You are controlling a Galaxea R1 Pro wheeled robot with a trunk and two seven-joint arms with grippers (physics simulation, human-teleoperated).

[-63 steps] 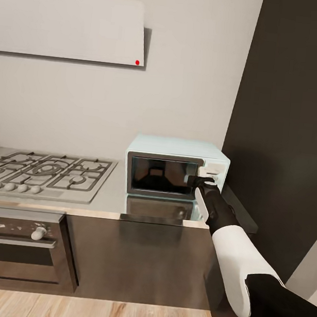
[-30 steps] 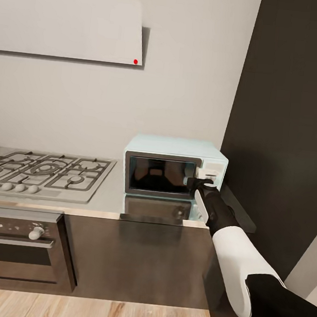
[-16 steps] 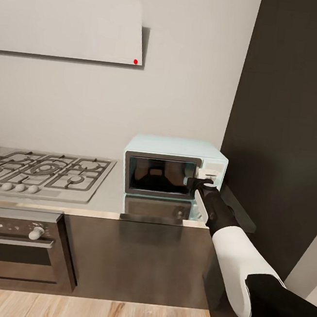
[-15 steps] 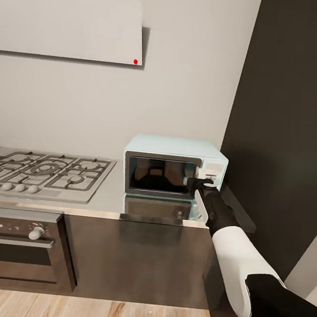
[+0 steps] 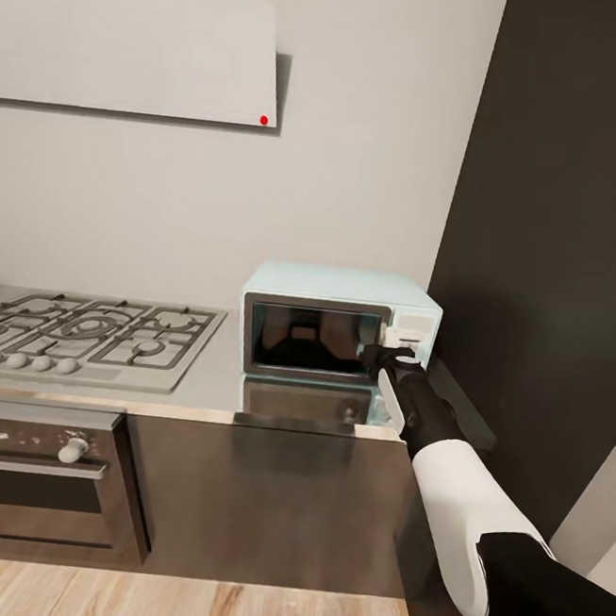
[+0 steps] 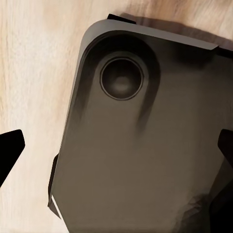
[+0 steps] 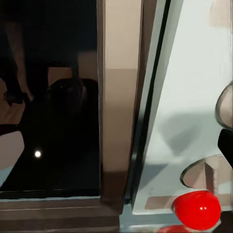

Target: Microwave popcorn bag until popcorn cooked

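Note:
The pale-blue microwave (image 5: 338, 335) stands at the right end of the grey countertop (image 5: 216, 374), with its dark glass door (image 7: 53, 121) closed. My right gripper (image 5: 386, 354) is at the seam between the door and the white control panel (image 7: 189, 97), close to the red indicator light (image 7: 196, 208). One dark fingertip (image 7: 227, 141) sits at the far edge of the right wrist view, so the fingers stand apart. My left gripper (image 6: 116, 150) hangs open over the robot's dark base, holding nothing. The popcorn bag is out of view.
A steel gas hob (image 5: 88, 328) lies left of the microwave, with a black built-in oven (image 5: 39, 474) under it. A grey hood (image 5: 136, 48) hangs above. A tall dark cabinet (image 5: 558, 277) stands right beside the microwave. Wooden floor (image 5: 172, 607) runs along the front.
The whole picture has shifted very slightly. My right gripper has stayed at the microwave's door edge and panel.

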